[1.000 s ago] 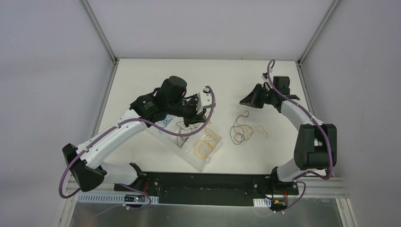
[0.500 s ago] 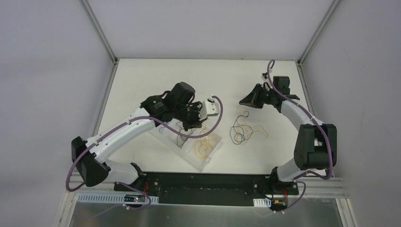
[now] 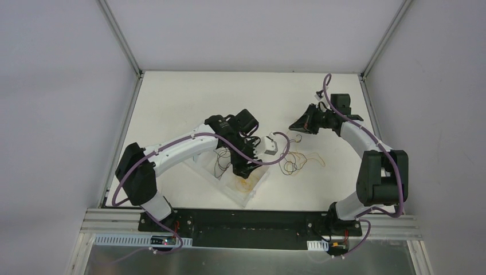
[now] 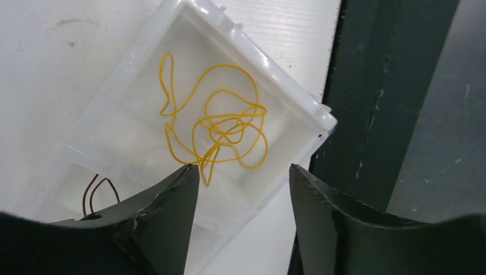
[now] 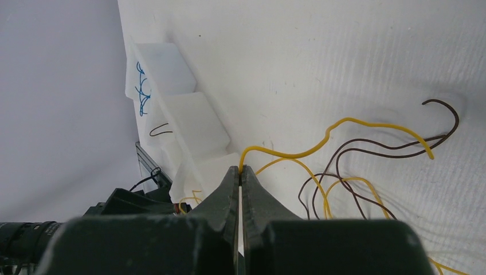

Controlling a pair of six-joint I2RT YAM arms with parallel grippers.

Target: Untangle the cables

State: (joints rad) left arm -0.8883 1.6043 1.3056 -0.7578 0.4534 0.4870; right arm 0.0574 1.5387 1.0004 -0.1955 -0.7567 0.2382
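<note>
**A:** What held the cables?

**B:** On the white table (image 3: 172, 97) lay a clear plastic tray (image 4: 269, 63) with three compartments in a row. The end compartment nearest the arm bases held a curly yellow cable (image 4: 218, 123), the middle one a thin brown cable (image 4: 97, 192), and the far one a blue cable (image 5: 141, 86). A loose tangle of brown and yellow cables (image 3: 295, 160) lay on the table just right of the tray.

**A:** How were the arms posed?

**B:** The left arm stretched rightward across the tray. The left gripper (image 4: 243, 172) pointed down over the yellow compartment, jaws spread and empty. The right arm bent inward. The right gripper (image 5: 240, 169) was clenched on the end of a loose yellow cable (image 5: 344, 121) from the tangle.
</note>
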